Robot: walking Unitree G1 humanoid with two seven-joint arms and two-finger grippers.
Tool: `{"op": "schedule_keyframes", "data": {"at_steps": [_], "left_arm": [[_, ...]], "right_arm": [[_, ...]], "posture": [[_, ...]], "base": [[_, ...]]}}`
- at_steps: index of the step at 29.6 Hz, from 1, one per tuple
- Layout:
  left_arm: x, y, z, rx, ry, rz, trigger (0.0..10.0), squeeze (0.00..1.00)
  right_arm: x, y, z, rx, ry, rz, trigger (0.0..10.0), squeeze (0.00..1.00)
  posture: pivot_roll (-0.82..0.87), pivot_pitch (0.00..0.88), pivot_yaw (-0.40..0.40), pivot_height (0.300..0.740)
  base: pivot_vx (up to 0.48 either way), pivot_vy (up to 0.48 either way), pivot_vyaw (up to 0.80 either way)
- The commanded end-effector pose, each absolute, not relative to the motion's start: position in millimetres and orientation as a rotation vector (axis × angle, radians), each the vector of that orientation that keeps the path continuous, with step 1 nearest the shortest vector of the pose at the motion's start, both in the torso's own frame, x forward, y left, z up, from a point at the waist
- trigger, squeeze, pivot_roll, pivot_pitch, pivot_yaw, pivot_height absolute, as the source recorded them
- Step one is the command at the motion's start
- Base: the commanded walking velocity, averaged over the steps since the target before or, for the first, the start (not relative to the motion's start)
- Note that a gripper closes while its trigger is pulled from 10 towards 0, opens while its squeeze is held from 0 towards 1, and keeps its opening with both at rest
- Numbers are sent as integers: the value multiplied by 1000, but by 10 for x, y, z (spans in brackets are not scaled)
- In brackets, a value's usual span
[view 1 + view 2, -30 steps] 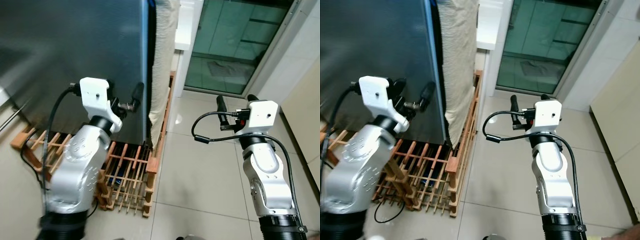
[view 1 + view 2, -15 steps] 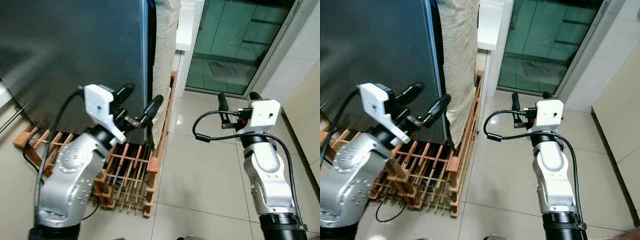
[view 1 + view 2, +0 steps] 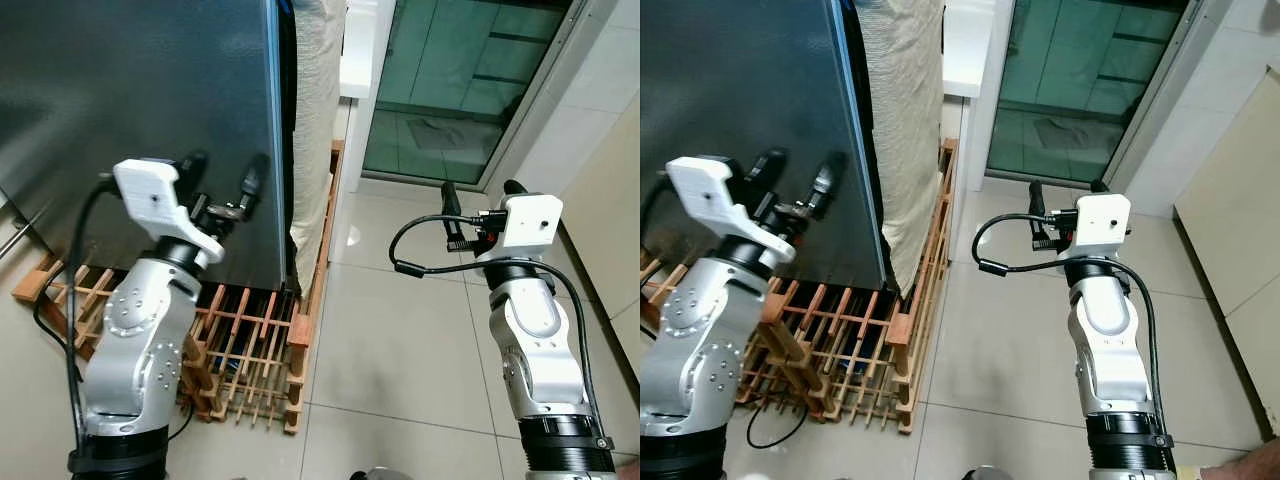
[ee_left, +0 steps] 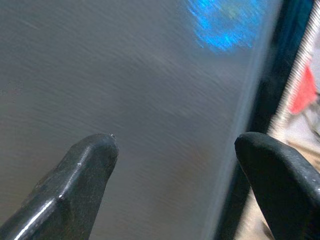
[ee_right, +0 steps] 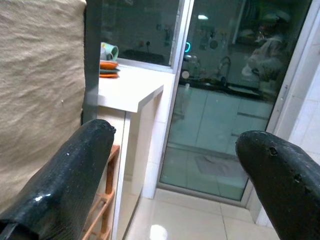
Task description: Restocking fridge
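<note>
Risk: left gripper, spread, empty, at fridge door edge; fingers may skid off. Right gripper spread, 3 o'clock, idle.

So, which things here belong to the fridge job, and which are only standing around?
For the job:
- fridge, dark door shut
- left gripper, open, at the door's edge
- right gripper, open, raised over the floor

Just around:
- wooden rack under the fridge
- beige cloth beside it
- glass door

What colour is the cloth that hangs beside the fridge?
The cloth is beige, with a coarse weave; the right wrist view shows it best.
</note>
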State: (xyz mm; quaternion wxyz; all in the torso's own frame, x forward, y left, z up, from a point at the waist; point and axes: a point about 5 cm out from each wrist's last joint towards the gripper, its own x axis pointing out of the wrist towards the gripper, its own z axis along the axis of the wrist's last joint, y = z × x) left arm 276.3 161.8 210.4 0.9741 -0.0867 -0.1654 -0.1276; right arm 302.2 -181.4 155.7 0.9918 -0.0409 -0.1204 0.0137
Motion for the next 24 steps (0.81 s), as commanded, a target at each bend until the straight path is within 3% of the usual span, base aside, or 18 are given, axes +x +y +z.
{"op": "schedule_keyframes", "data": {"at_steps": [1,12,24], "left_arm": [[2782,1612,2103,-192,-339,-253,10000,0],[2782,1599,2136,-211,-385,-215,10000,0],[2993,1436,2101,-151,-331,-201,10000,0]], "right_arm": [[3046,-1832,1597,-96,-258,27,10000,0],[3056,-1834,1577,-106,-256,37,10000,0],[3050,-1837,1547,-118,-254,35,10000,0]], "posture": [[-76,0,-38,740],[-79,0,-42,740],[-95,0,-31,740]], "base": [[0,-480,0],[0,-480,0],[0,0,0]]}}
